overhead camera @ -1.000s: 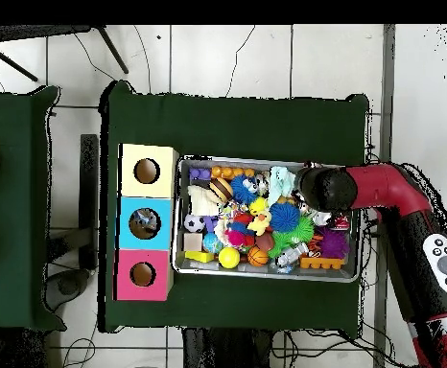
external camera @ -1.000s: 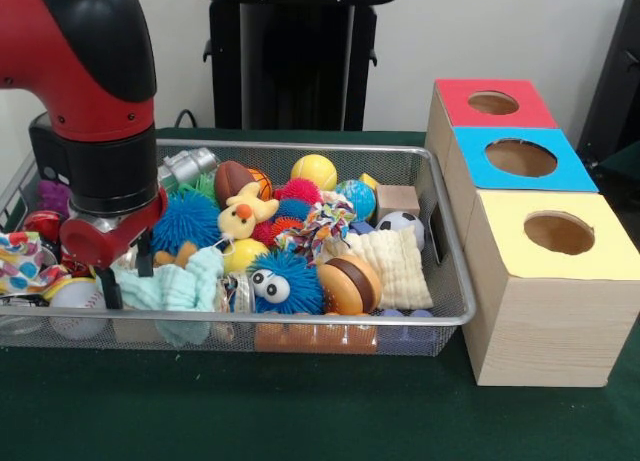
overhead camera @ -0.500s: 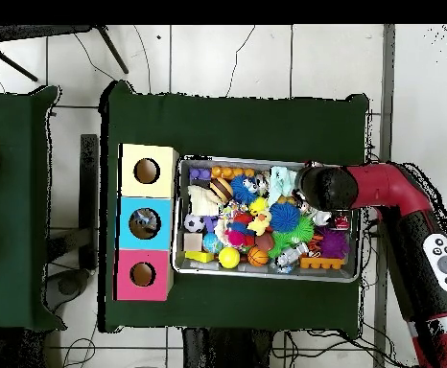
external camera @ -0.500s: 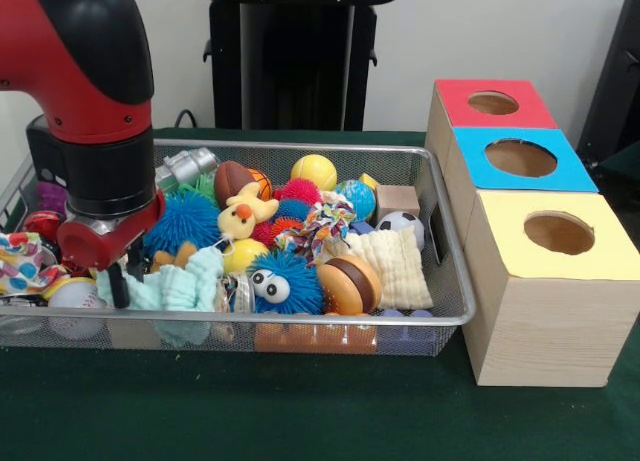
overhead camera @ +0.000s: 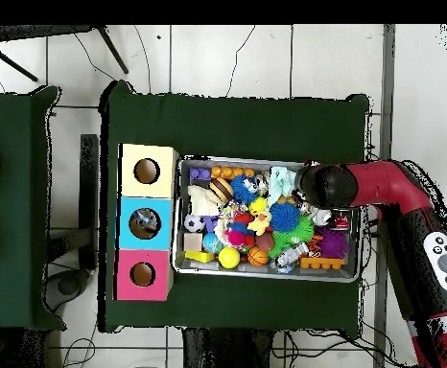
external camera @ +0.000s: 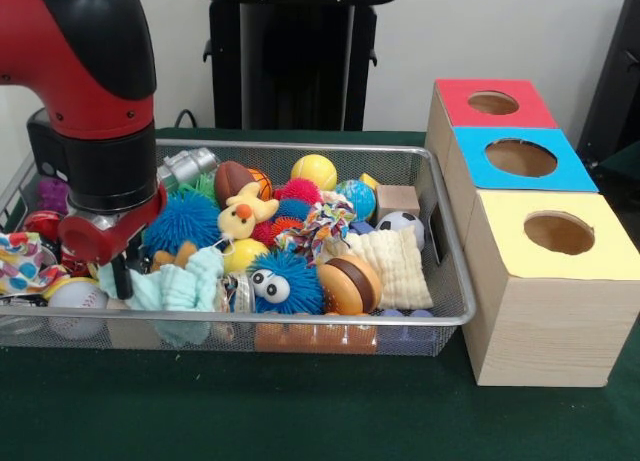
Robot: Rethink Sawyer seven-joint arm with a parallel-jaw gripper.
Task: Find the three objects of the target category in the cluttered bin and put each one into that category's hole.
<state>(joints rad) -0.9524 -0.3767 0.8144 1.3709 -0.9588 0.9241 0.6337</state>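
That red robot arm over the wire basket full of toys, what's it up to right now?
The red and black arm has its gripper lowered into one end of the wire mesh basket, down at a mint-green knitted cloth beside a white baseball. Whether it holds anything cannot be told. The basket is crowded with balls, plush toys and a toy burger. Beside the basket's other end stand three wooden boxes with round holes, topped red, blue and yellow; something is inside the blue one's hole.

Wall: plain white wall [external camera: 500,31] behind the worktop.
Floor: pale tiles [overhead camera: 227,57], cables trailing.
Worktop: dark green cloth [external camera: 300,411].
Furniture: second green table [overhead camera: 16,192] alongside.
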